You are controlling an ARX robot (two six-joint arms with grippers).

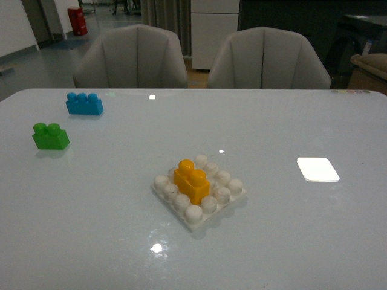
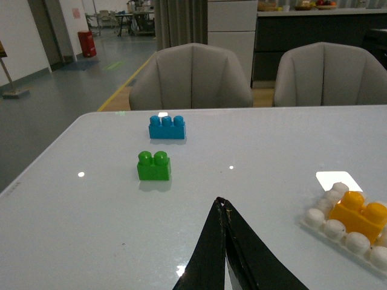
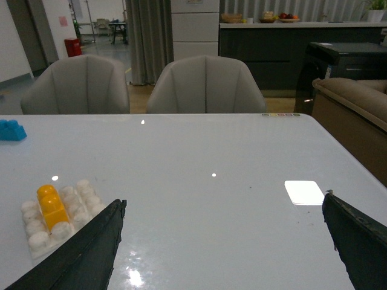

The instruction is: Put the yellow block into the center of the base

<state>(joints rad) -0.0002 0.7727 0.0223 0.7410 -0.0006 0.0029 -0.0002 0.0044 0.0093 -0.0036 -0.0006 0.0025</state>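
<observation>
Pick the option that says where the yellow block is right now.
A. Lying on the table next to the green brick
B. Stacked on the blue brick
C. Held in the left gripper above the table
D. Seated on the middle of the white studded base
D. The yellow block sits on the base with white studs showing around it, far from both other bricks, and no gripper holds it.

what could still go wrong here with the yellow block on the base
1. The yellow block sits on the base middle, but no view shows it pressed fully down; it may be loose.
2. The left pincer is shut and the right pincer open, both low over the table; a sweep toward the base might knock it.
</observation>
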